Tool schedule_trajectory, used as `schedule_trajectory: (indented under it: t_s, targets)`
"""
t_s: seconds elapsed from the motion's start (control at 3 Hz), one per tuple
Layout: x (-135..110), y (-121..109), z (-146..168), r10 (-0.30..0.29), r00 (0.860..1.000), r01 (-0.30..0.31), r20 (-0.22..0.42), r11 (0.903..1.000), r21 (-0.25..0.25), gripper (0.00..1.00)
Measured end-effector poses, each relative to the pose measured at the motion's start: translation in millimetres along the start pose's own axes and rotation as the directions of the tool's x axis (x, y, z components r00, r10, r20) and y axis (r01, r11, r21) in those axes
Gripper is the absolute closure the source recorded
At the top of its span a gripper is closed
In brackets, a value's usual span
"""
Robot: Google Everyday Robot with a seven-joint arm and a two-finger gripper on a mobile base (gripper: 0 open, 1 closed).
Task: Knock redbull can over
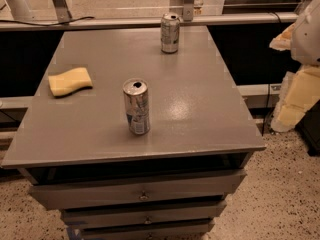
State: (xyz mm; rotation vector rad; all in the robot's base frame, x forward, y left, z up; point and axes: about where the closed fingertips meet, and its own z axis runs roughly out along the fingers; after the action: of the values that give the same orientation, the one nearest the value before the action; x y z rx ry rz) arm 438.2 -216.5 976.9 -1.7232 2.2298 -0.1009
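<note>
The redbull can stands upright near the middle of the grey table, a little toward the front. It is slim and silver, with blue patches low on its side, a crinkled body and an open top. My gripper is open and partly in view. It shows with a white part of my arm at the right edge, off to the side of the table and well away from the can.
A plainer silver-grey can stands upright at the table's far edge. A yellow sponge lies on the left side. Drawers sit under the tabletop. The yellowish foam pieces at the right are my gripper's finger pads, above the speckled floor.
</note>
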Motion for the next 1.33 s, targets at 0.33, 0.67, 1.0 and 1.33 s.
schedule_trajectory:
  t_s: [0.33, 0.67, 1.0, 1.33]
  targets:
    - [0, 0, 0, 0.000, 1.000, 0.000, 0.000, 1.0000, 0.000, 0.00]
    - [-15, 7, 9, 0.007, 0.997, -0.006, 0.079, 1.0000, -0.003, 0.00]
    - [-55, 23, 39, 0.045, 0.963, -0.038, 0.266, 0.9988, -0.031, 0.00]
    - [-90, 31, 69, 0.116, 0.893, -0.092, 0.435, 0.9928, -0.077, 0.00]
